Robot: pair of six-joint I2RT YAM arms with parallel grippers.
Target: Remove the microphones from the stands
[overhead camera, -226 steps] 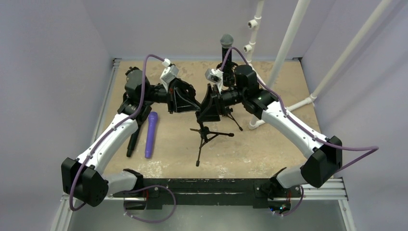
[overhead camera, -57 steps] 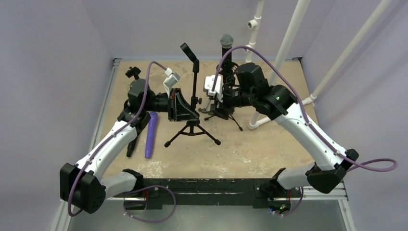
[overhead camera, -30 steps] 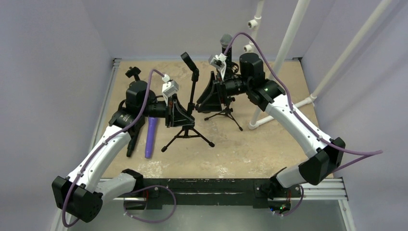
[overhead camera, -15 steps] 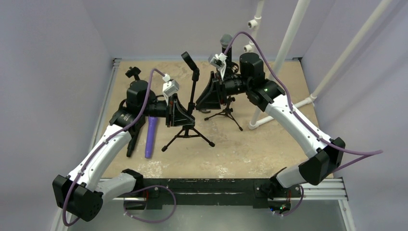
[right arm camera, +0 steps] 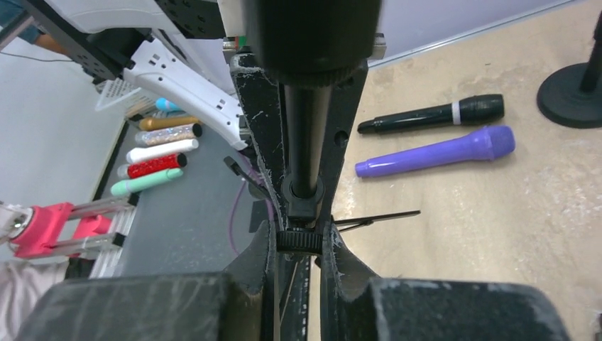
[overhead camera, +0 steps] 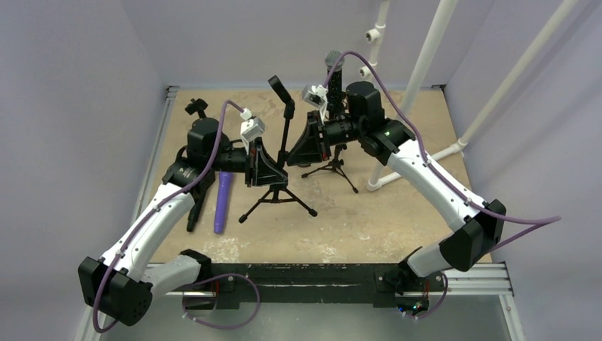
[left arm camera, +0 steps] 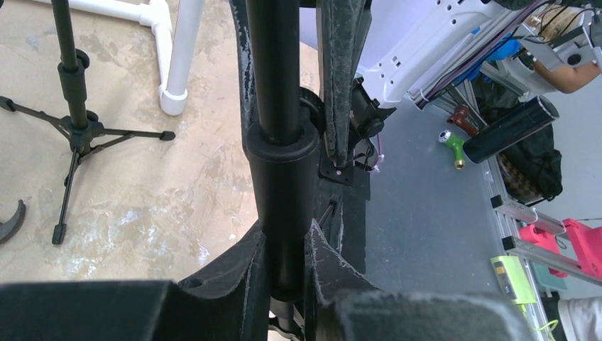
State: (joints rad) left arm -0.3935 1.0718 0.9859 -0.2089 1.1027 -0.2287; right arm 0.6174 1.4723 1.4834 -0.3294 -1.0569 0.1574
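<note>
The table point(overhead camera: 369, 220) is closed in by walls at the left, back and right, and a metal rail point(overhead camera: 157, 170) runs along its left edge. At the back right I count three white pipes point(overhead camera: 424, 67); they stand close behind the right arm. The most open floor is the near part of the table, in front of the tripod legs.

There are two tripod stands. The front stand point(overhead camera: 277, 195) has an empty clip on top. The rear stand point(overhead camera: 334, 167) is just beside it, toward the pipes, and it carries the microphone point(overhead camera: 334, 64), which stands upright in its clip near the back wall.

In total there are three microphones. The other two, a purple microphone point(overhead camera: 223, 201) and a black microphone point(overhead camera: 196, 206), lie side by side on the table at the left, near the rail.

The left gripper point(overhead camera: 273, 167) is closed on the pole of the front stand, and its fingers point(left arm camera: 334, 85) press the pole from both sides. The right gripper point(overhead camera: 307, 145) is nearly closed around the pole of the front stand, below the empty clip. Its fingers point(right arm camera: 259, 142) touch a ribbed collar there.
</note>
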